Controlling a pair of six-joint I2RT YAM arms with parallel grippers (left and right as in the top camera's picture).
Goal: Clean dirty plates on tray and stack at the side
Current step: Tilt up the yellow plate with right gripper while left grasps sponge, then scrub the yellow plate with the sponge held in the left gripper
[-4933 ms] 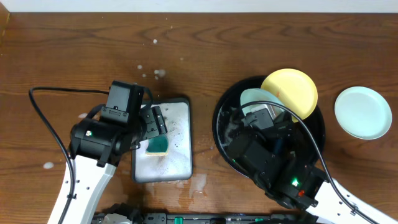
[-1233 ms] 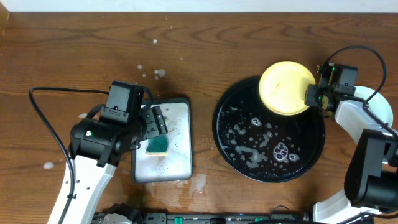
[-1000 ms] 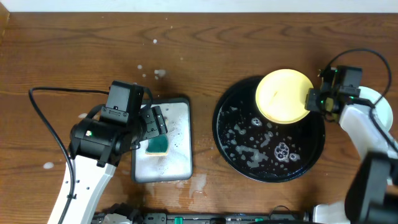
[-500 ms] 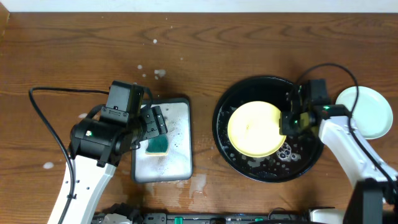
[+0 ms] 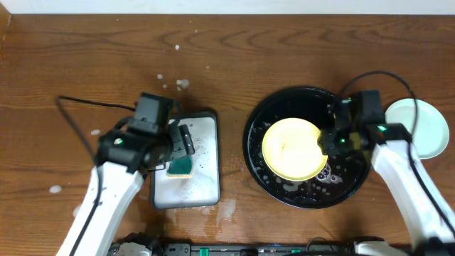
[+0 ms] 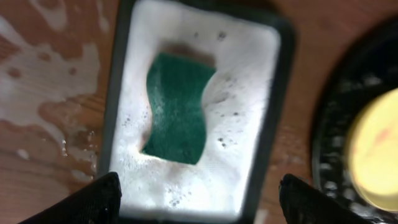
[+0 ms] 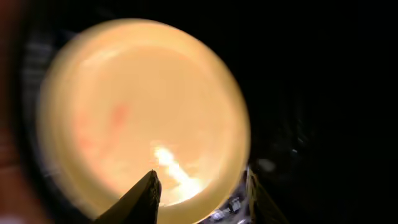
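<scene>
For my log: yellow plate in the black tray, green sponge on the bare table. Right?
Not quite: the green sponge lies in the foamy white tray, as the left wrist view shows. The yellow plate does lie in the black tray.

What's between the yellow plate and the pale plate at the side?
Only the black tray's raised rim and the right gripper at the yellow plate's right edge. No loose object shows before the pale plate.

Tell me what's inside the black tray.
The yellow plate lies flat in the black tray, faint red smears on it, suds around it. Whatever is under the plate is covered.
</scene>
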